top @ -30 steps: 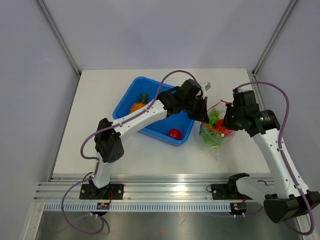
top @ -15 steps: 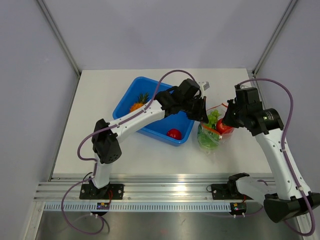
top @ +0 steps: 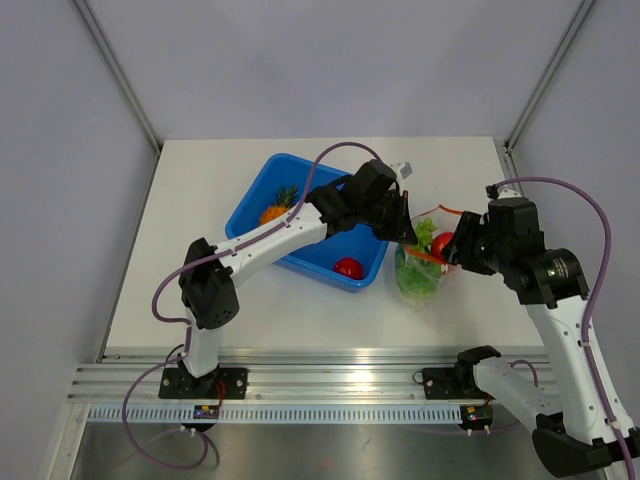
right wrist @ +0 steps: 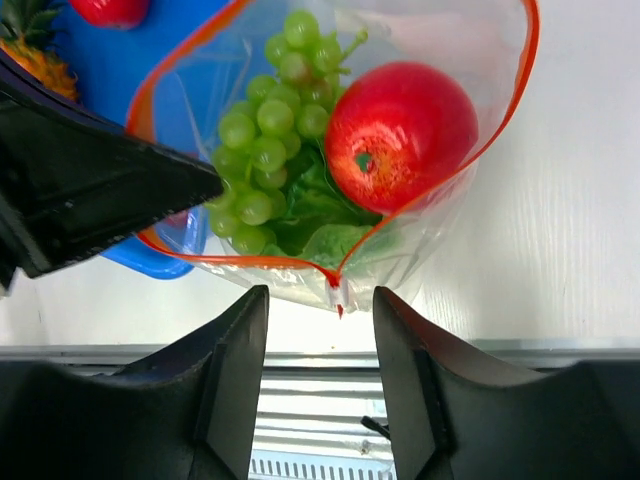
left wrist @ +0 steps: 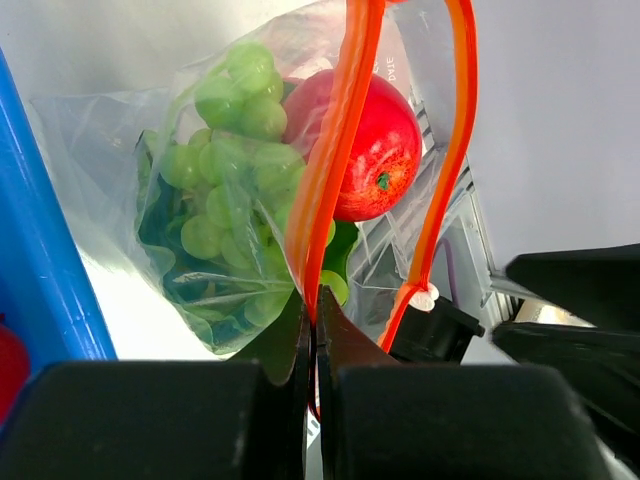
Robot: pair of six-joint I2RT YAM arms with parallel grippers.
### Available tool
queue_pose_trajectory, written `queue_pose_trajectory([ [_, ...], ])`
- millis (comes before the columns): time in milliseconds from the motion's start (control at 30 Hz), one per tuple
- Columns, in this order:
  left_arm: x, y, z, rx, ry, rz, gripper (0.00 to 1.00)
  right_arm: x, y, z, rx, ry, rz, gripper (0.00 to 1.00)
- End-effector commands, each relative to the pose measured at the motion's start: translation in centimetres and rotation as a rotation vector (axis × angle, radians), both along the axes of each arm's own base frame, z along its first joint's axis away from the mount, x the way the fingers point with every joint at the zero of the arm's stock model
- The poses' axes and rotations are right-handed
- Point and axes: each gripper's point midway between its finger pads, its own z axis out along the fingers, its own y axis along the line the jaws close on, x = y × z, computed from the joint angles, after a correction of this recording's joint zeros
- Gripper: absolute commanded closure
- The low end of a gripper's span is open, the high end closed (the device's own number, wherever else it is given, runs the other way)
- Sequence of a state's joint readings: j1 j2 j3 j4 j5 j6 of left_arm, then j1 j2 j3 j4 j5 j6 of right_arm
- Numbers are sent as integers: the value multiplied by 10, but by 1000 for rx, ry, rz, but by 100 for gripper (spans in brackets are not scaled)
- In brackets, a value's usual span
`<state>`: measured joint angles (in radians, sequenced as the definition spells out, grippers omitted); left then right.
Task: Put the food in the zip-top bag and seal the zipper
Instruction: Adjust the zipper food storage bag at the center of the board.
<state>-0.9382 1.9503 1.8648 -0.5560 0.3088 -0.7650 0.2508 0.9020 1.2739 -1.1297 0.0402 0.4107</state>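
Left gripper (left wrist: 315, 325): jaws pinched tight on the zipper (left wrist: 340, 130), the orange-red strip of one lip of the zip-top bag (right wrist: 470, 40). The strip runs straight out ahead of the fingertips. The other lip's strip bows away to one side of these jaws, so the mouth gapes wide.

Right gripper (right wrist: 320, 295): jaws spread apart, gripping nothing. The end of the zipper, where the two strips meet at a small white tab, sits just ahead of the gap between the fingertips. Whether it touches either finger cannot be told.

Bag hangs between the two grippers, the left one at one side of the mouth and the right one at the end corner. Lower part looks to rest on the white table (top: 200, 180).

Bag contents, seen through the open mouth from the right wrist:
- green grapes (right wrist: 260, 130), one bunch, on the side nearer the left jaws
- red apple (right wrist: 400, 135), touching the grapes, on the side away from the left jaws
- green leafy piece (right wrist: 310, 215), under both, closest to the right fingertips

Blue tub (top: 251, 192): behind the left jaws, just beside the bag. Its wall shows along the edge of the left wrist view.

Tub contents:
- pineapple (top: 278, 210), at the end well away from both grippers
- round red fruit (top: 348, 267), at the corner near the bag, apart from the pineapple
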Motion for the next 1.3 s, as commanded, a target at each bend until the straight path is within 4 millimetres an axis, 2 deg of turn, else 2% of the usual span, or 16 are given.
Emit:
queue_pose_trajectory([
  [0, 3, -3, 52, -130, -73, 13, 100, -7, 5, -8, 44, 13, -13, 47],
  [133, 3, -4, 52, -130, -76, 6, 100, -9, 3, -26, 37, 39, -22, 49],
  [333, 4, -3, 51, -125, -78, 2, 100, 0, 6, -39, 28, 50, -10, 52],
  [667, 2, -2, 51, -126, -76, -8, 100, 12, 5, -35, 12, -4, 0, 61],
  [767, 2, 0, 52, -126, -78, -5, 100, 14, 11, -35, 21, 5, 25, 70],
  [800, 2, 0, 54, -128, -82, -4, 100, 15, 12, -36, 23, 6, 33, 79],
  [933, 3, 5, 54, -125, -93, 3, 100, 16, 12, -34, 14, -5, 46, 100],
  [1100, 3, 12, 58, -127, -113, 6, 100, 17, 7, -15, -34, -99, 94, 100],
  [1200, 3, 19, 62, -134, -137, -4, 82, 18, 5, 0, -77, -186, 149, 100],
  [1233, 5, 21, 66, -148, -160, -13, 66, 18, 9, 4, -73, -213, 181, 100],
  [1267, 6, 24, 64, -144, -164, -17, 59, 16, 9, 10, -89, -250, 204, 100],
])
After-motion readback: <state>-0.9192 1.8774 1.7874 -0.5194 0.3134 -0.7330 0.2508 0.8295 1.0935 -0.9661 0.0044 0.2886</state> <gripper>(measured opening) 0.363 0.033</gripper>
